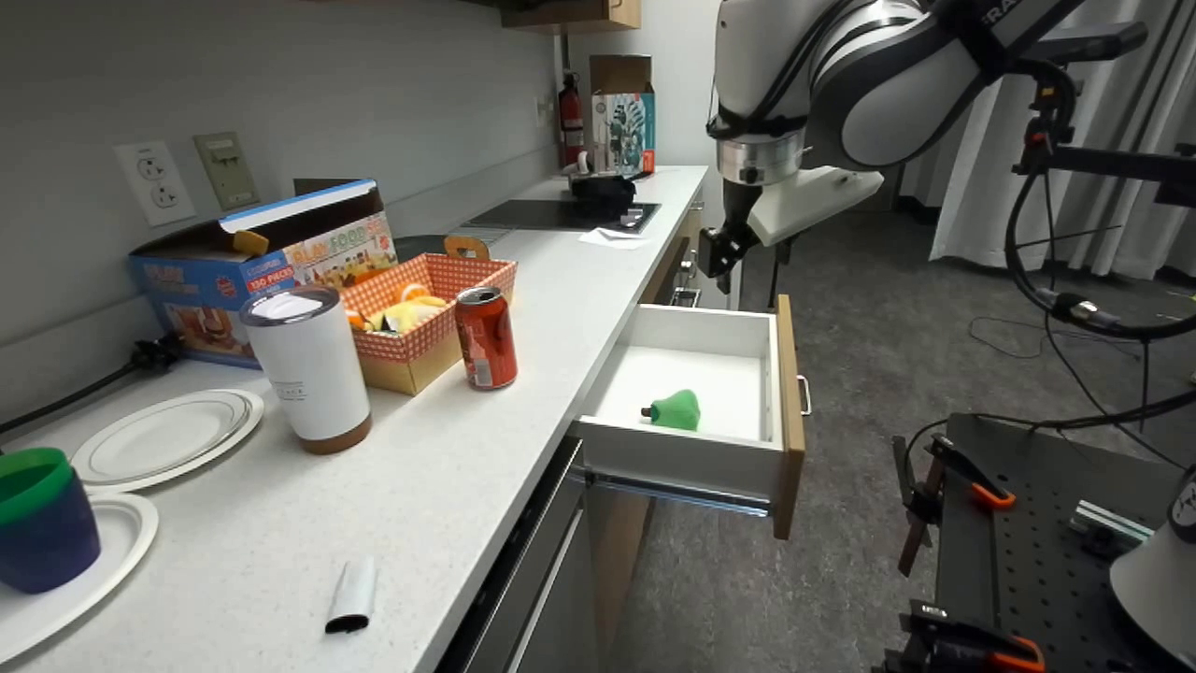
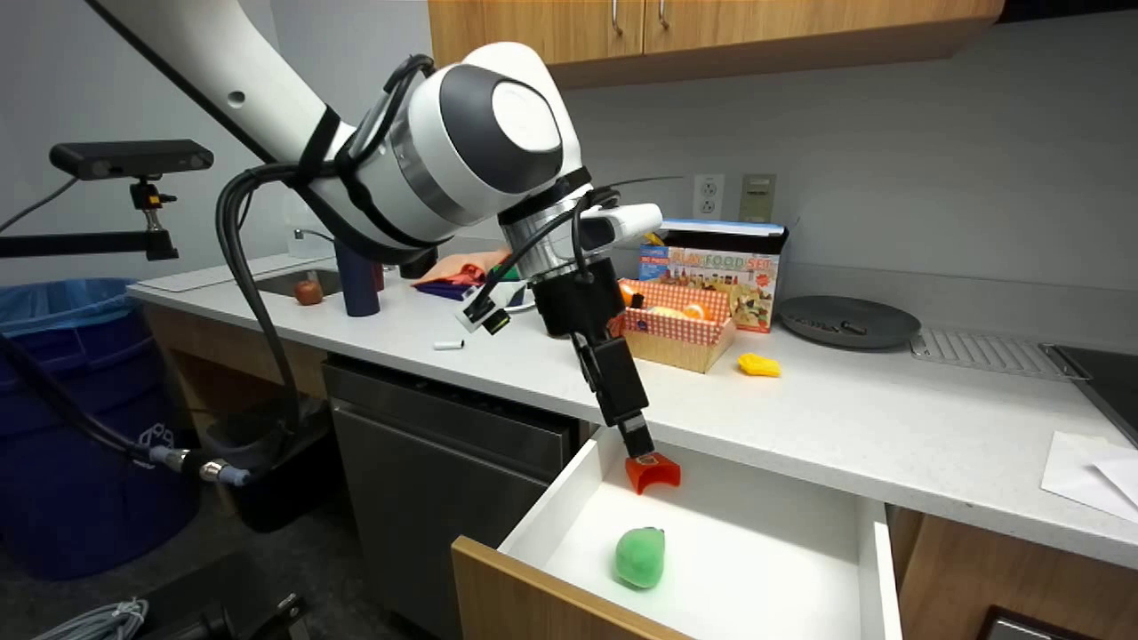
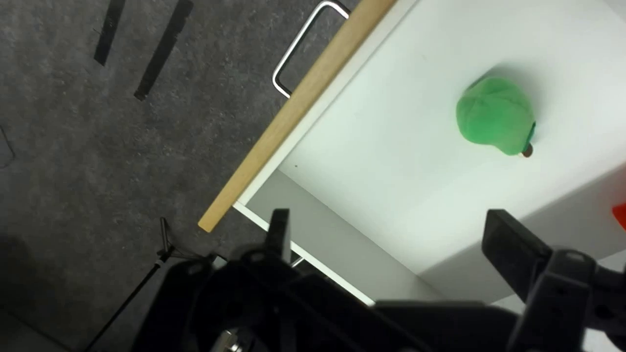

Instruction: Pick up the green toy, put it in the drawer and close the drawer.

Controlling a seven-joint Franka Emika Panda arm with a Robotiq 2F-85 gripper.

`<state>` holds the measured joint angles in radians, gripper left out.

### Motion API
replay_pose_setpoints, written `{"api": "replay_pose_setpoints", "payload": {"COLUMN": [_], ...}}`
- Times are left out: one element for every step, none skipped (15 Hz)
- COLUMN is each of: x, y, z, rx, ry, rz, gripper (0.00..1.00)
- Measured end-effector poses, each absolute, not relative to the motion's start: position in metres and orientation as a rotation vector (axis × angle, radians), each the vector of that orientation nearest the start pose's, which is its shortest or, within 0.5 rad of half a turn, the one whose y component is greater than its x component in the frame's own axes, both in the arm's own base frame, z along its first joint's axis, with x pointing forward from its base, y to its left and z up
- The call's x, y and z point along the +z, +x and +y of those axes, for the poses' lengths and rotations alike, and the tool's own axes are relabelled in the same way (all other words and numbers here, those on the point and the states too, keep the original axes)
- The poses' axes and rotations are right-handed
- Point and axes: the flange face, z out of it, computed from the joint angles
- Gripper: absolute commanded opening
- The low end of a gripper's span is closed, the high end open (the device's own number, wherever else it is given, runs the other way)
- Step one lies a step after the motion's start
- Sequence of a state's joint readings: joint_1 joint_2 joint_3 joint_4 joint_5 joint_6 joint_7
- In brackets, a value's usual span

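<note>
Drawer [image 2: 756,524] pulled open, green toy [image 2: 640,557] lying on its floor, red piece [image 2: 654,472] farther back. Gripper [image 3: 391,230] sits higher than drawer, fingers [image 3: 513,249] spread wide, well apart from toy. Red can [image 1: 486,341] upright on counter [image 1: 486,467], beside basket [image 1: 411,374].

Lt-grey walls [image 2: 933,169] w/ white outlet [image 1: 155,182] & beige switch plate [image 1: 226,170] side by side; long white counter [image 1: 448,477] along one wall, sink [image 2: 283,281] near one end, blk cooktop [image 1: 533,214] well apart from it; wood-look upper cabs [image 2: 756,22] w/ metal handles [image 2: 616,18]; dk appliance front [image 2: 436,507] under counter; dk-grey mottled flr [image 1: 869,355]; pale curtain [image 1: 983,210] in folds; rm dimly lit.
</note>
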<state>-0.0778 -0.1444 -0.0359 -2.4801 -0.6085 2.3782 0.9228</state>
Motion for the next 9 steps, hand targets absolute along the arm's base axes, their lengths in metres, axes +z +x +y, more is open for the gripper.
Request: {"api": "replay_pose_setpoints", "payload": {"x": [0.348, 0.346, 0.343, 0.34, 0.339, 0.338, 0.338, 0.338, 0.339], "y": [0.458, 0.454, 0.449, 0.443, 0.437, 0.432, 0.428, 0.424, 0.422], "z": [-0.058, -0.064, -0.075, -0.088, -0.102, -0.114, -0.122, -0.129, -0.133], "rx": [-0.311, -0.239, -0.157, -0.08, -0.009, 0.053, 0.108, 0.156, 0.202], "ry": [-3.342, -3.352, -3.359, -3.362, -3.366, -3.365, -3.359, -3.349, -3.336], "rz": [1.06, 1.08, 1.102, 1.131, 1.168, 1.204, 1.237, 1.267, 1.293], "gripper": [1.0, 1.0, 1.0, 1.0, 1.0, 1.0, 1.0, 1.0, 1.0]}}
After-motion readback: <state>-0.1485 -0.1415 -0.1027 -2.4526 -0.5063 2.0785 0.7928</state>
